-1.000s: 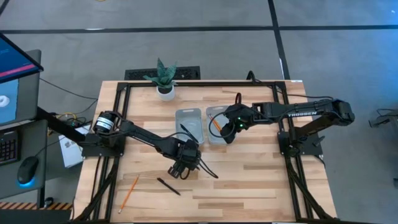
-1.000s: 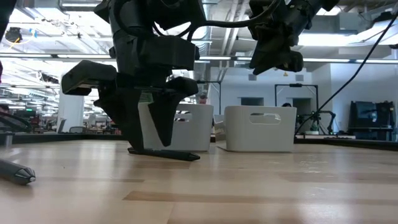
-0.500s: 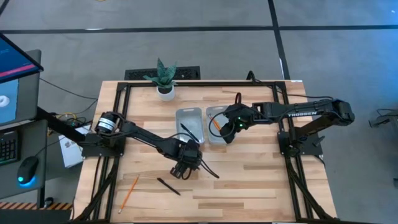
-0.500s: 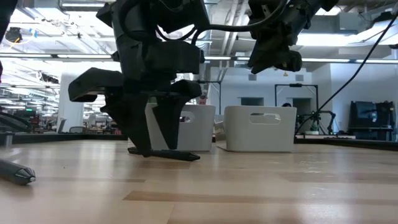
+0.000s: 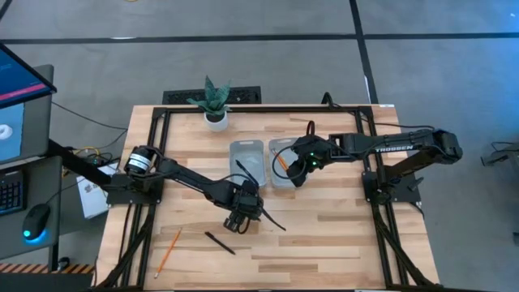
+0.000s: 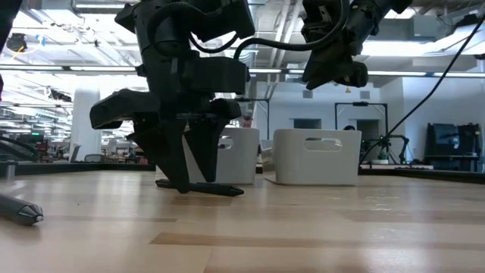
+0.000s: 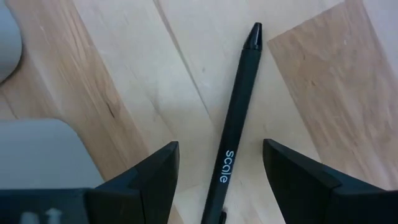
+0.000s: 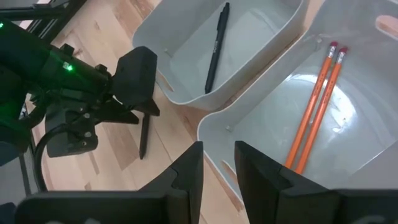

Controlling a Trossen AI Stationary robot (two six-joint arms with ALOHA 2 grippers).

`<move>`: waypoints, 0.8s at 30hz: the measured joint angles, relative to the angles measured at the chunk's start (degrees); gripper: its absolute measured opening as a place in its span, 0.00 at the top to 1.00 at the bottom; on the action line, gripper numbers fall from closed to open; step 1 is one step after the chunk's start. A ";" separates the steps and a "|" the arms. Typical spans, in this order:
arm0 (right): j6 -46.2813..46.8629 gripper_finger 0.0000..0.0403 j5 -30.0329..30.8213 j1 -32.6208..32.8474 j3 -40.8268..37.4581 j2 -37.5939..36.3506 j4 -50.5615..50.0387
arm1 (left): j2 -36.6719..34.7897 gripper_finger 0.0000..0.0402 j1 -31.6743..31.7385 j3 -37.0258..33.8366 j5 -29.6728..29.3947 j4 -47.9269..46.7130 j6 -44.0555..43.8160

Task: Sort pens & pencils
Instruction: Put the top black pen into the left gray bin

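Note:
My left gripper (image 5: 241,214) stands open, fingers pointing down, astride a black pen (image 7: 235,121) that lies flat on the table; the pen (image 6: 204,187) runs between the fingers without touching them. A second black pen (image 5: 219,242) and an orange pencil (image 5: 168,251) lie near the table's near edge. A third pen (image 8: 216,46) rests in the left grey bin (image 5: 246,162). Two orange pencils (image 8: 317,99) lie in the right grey bin (image 5: 284,158). My right gripper (image 8: 217,165) hovers above that bin's near end, open by a narrow gap and holding nothing.
The two bins stand side by side at the table's middle, toward its far edge. A small potted plant (image 5: 215,101) sits at the far edge. Bare wood lies on the table's right and near-right. The low view shows the second pen's tip (image 6: 19,211) close by.
My left gripper has turned a little and shifted slightly over the pen on the table, staying low. The pen has kept its place. My right gripper has held still above the bin.

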 joint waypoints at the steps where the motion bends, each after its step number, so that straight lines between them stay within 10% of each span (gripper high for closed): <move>1: 0.01 0.72 0.00 0.00 0.00 0.00 0.02 | 0.00 0.45 0.00 0.00 -0.08 0.02 0.03; 24: -0.02 0.72 0.00 0.00 0.00 0.00 -0.01 | 0.02 0.45 0.13 -0.02 1.87 1.39 -1.02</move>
